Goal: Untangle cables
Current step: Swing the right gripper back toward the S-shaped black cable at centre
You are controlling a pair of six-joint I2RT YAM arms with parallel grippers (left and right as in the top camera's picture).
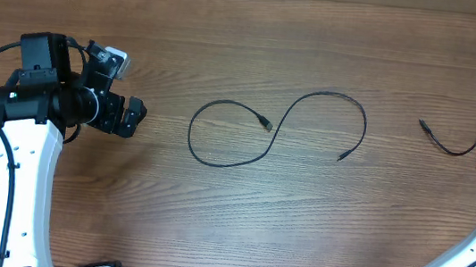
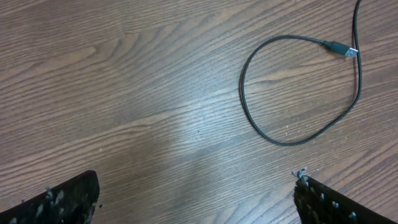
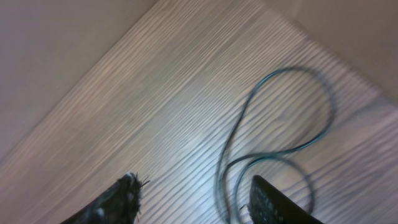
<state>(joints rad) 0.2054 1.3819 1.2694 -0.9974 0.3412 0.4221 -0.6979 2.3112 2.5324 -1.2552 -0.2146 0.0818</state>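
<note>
Left pincer (image 2: 198, 182), nearest the lens of its wrist camera: jaws spread wide, holding nothing, above the table (image 2: 112, 87). Ahead of it lies the centre cable (image 2: 242, 93), an open S-curve (image 1: 324, 92) in mid-table, one plug resting just beside its own cord. Right pincer (image 3: 194, 182): jaws apart, pinching nothing, with the right-hand cables (image 3: 232, 134) running on the table between and past its fingers. These cables (image 1: 450, 150) lie at the table's right edge, well apart from the centre one, and appear to cross each other.

Probable step: separating the right-hand pair. This is best done by pinching one cord close to a plug and drawing it sideways, low and slow, so that its neighbour is not dragged along.

Surface: wood-grain laminate, flat and faintly glossy. Beyond its edge only a plain pale background shows.
</note>
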